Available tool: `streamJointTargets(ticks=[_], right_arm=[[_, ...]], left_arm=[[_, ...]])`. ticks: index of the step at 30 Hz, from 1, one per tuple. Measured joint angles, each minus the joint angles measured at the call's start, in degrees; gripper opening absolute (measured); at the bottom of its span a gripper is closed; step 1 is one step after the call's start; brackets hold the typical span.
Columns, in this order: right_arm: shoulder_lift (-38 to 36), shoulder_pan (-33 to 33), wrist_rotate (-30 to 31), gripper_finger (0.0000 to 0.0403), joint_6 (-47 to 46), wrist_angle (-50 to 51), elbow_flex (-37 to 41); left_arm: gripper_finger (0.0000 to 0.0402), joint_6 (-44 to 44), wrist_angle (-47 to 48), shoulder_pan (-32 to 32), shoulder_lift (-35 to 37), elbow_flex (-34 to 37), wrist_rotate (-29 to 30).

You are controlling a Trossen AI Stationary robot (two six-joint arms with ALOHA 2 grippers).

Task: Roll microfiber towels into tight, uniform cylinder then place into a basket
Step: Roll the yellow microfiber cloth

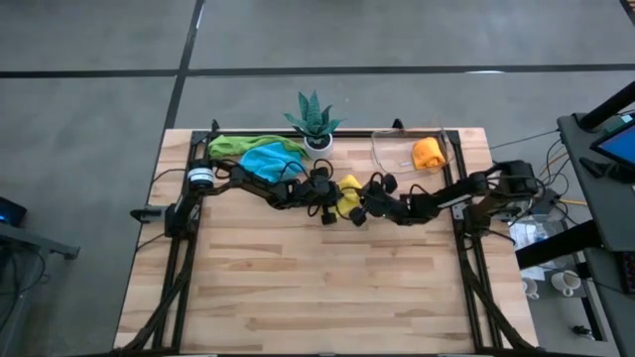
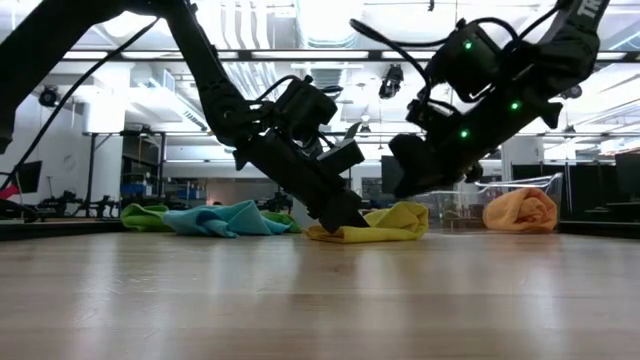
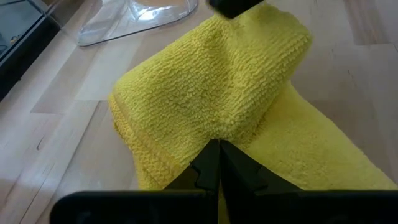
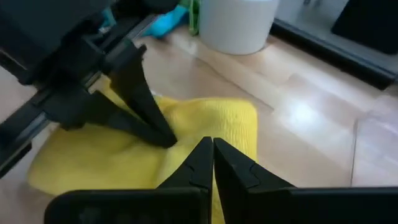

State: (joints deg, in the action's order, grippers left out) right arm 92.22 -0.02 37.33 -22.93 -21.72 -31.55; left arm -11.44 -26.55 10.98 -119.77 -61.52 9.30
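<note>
Right now both claws are at the yellow towel (image 1: pixel 347 195) in the middle of the table (image 1: pixel 327 288), meeting over it from opposite sides. The left claw (image 3: pixel 219 149) has its fingers pressed together, tips dug into the folded cloth, and from its own camera the towel lies straight ahead of those tips, bunched into a thick fold. The right claw (image 4: pixel 212 149) is also closed tight, nothing between its fingers, its tips just above the near edge of the same towel with the left claw's fingers planted just in front of it. From table height the towel looks like a low, loose hump, not yet a cylinder. The overhead view suggests its long axis runs roughly front to back, across the line between the two arms, so I'd judge the roll has to travel sideways, one claw pinning while the other pushes. The left arm is slightly nearer; only it is touching the towel. Further out, the clear basket (image 1: pixel 397 139) sits at the back right, closer to the right arm, with an orange towel (image 1: pixel 428 153) already in it. At the back left lie the blue towel (image 1: pixel 268 161) and green towel (image 1: pixel 233 146), near the potted plant (image 1: pixel 314 117).
</note>
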Motion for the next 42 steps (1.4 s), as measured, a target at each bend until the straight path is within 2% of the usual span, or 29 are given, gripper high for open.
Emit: streamJointTargets(ticks=[6, 18, 23, 32, 37, 42], right_arm=[[1.25, 0.04, -6.23, 0.0008, -0.61, -0.78, 0.00], [6.81, 0.75, -6.12, 0.0008, -6.68, -1.78, 0.39], [10.02, 0.75, -5.59, 0.0008, -6.88, -6.21, 0.31], [10.44, 0.75, -5.82, 0.0008, -6.89, -7.43, 0.35], [10.30, 0.75, -6.00, 0.0008, -6.94, -7.49, 0.37], [10.26, 0.75, -6.07, 0.0008, -7.09, -7.69, 0.39]], left_arm=[[0.0000, -0.92, 0.05, 0.00, 0.00, -0.04, 0.01], [0.0000, -0.98, 0.54, 0.00, 0.78, -0.06, 0.00], [0.0000, -1.57, 0.45, 0.02, 1.87, 0.01, 0.09], [0.0000, -2.59, 3.79, -1.30, 5.50, 0.20, 0.07], [0.0000, -1.40, 0.30, -2.49, 5.29, 0.20, -4.70], [0.0000, -0.35, -5.67, -2.25, 0.75, -0.45, -4.87]])
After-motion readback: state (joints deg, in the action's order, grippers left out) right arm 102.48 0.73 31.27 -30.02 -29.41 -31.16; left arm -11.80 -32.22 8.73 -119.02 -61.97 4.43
